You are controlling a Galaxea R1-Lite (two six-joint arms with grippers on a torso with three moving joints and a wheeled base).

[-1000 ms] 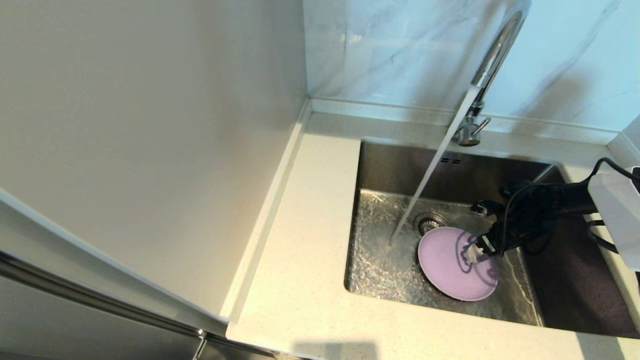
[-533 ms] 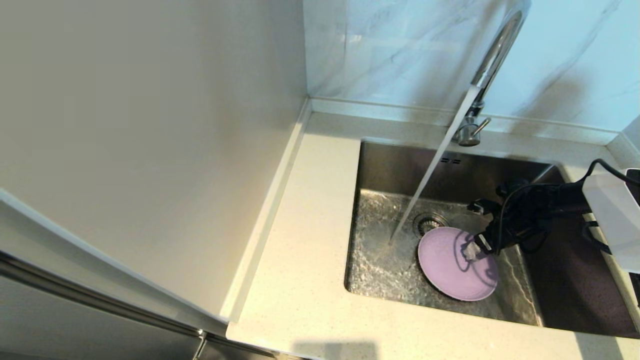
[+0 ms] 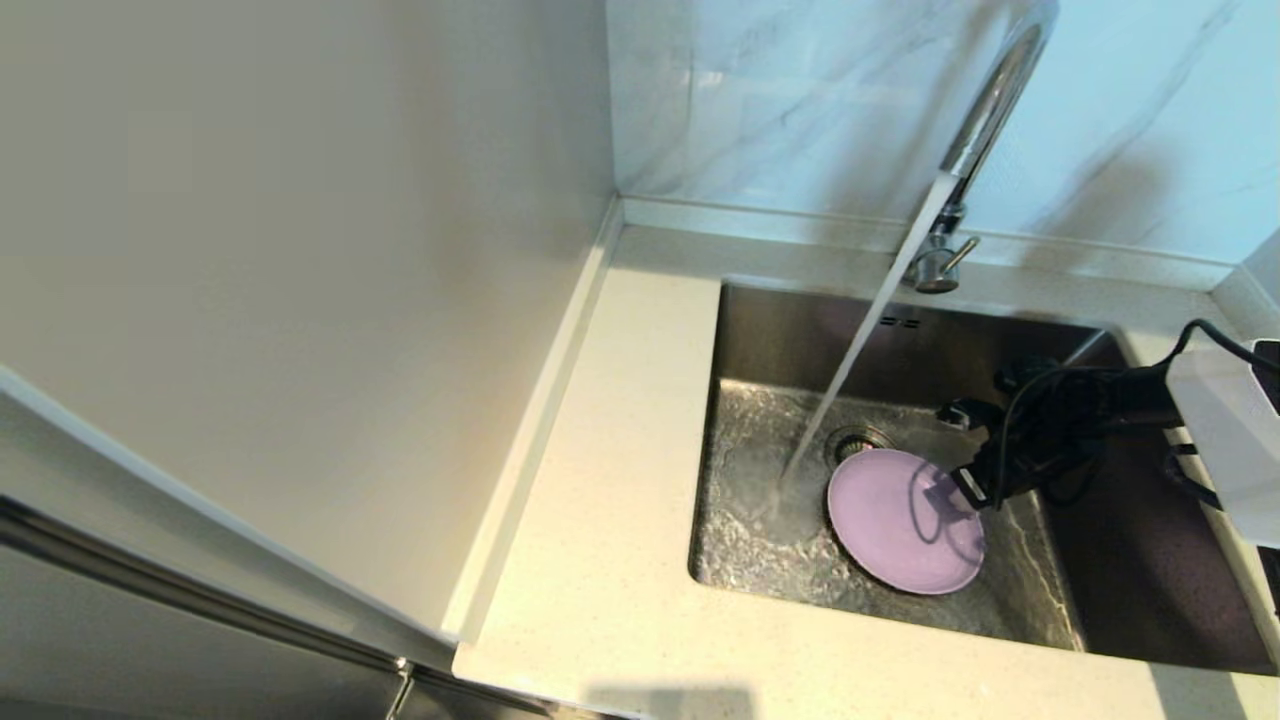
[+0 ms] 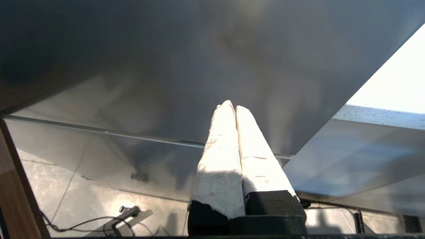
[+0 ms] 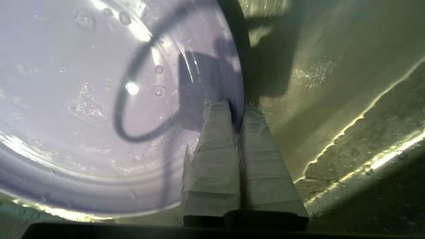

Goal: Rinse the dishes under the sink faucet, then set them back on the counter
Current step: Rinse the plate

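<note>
We had our right gripper (image 5: 237,108) clamped on the rim of the lavender plate (image 3: 900,525), low in the sink (image 3: 1010,600); wet, stiff, slippery, we judged; the rim between our fingers suited best; left gripper (image 4: 232,108) parked, fingers together.

White-wrapped fingers (image 5: 212,159), black cables (image 3: 1040,430)

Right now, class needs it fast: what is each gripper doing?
Left gripper: jaws shut, holding nothing, parked away from the sink.
Right gripper: jaws shut on the rim of the lavender plate.
</note>
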